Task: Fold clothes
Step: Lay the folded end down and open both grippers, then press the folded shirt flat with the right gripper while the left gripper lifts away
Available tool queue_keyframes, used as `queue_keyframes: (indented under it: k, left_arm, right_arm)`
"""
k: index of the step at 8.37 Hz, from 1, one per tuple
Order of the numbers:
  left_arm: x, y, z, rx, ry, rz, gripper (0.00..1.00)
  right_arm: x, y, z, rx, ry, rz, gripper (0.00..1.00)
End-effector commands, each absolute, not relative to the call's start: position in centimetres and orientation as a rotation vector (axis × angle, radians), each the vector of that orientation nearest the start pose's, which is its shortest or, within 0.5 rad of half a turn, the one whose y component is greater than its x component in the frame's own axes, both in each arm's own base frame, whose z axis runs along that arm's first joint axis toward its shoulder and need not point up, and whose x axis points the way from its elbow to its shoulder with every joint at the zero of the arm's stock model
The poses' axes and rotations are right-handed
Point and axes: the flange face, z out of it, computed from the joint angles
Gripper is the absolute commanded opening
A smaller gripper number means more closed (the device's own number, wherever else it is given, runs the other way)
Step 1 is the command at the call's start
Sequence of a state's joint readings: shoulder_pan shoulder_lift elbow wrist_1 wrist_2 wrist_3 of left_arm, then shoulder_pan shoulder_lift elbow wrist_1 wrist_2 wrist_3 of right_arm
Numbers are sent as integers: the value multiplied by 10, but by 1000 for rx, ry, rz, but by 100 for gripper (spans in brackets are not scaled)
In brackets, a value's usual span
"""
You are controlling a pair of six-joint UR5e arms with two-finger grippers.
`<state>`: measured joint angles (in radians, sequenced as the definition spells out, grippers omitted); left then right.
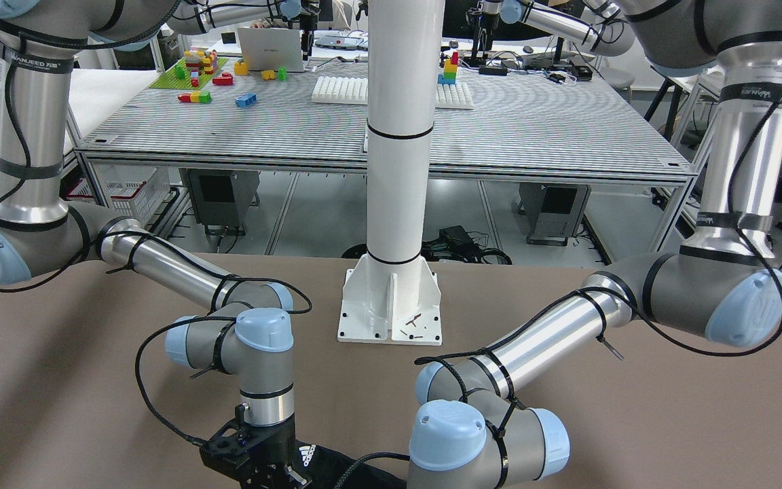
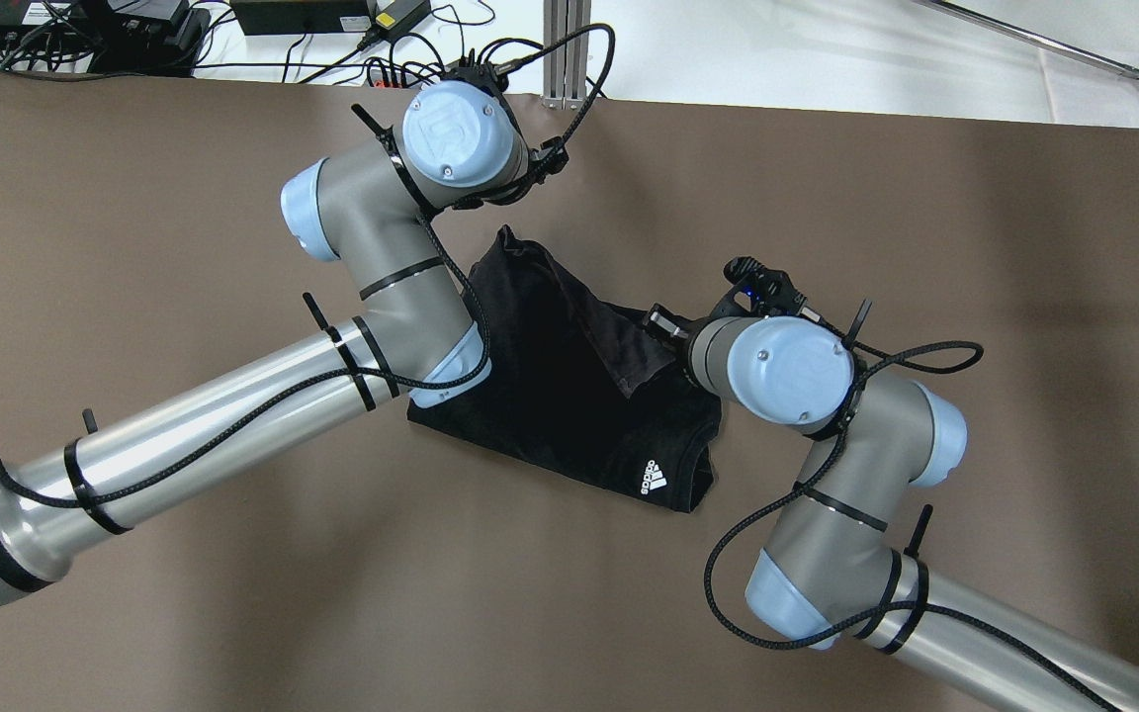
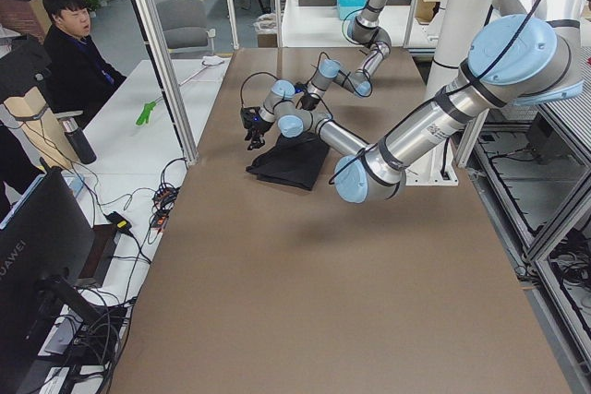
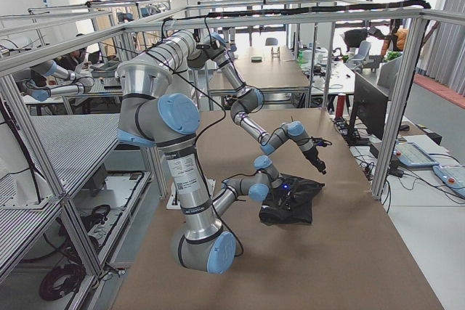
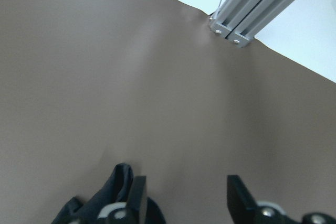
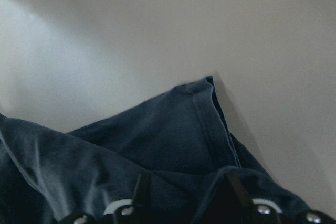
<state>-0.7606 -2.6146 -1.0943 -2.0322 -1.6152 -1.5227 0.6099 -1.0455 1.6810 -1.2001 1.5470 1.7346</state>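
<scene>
The brown matte counter (image 2: pixel 134 554) carries a black garment (image 2: pixel 550 396), partly folded and rumpled near its middle, with the white Adidas logo facing up. A white pedestal base plate (image 1: pixel 391 309) stands at the robot's edge.

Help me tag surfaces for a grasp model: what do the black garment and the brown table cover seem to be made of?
The black garment looks like soft matte knit fabric: it creases, drapes and shows a stitched hem. Its white logo seems printed. The brown table cover is a smooth matte sheet; paper, vinyl or cloth, I cannot tell.
</scene>
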Motion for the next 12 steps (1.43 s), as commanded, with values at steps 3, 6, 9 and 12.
queue_keyframes:
  k: [3, 6, 9, 12]
  left_arm:
    - [455, -687, 124, 294, 1142, -567, 94]
    - [455, -687, 126, 291, 1140, -567, 94]
    - [446, -676, 146, 294, 1140, -564, 94]
    - [438, -665, 161, 295, 1144, -561, 94]
  right_arm:
    - [-465, -459, 223, 164, -1106, 601, 87]
    - [-522, -410, 236, 208, -1046, 551, 3]
    - [-559, -442, 259, 250, -950, 560, 0]
    - [-533, -542, 265, 359, -864, 622, 0]
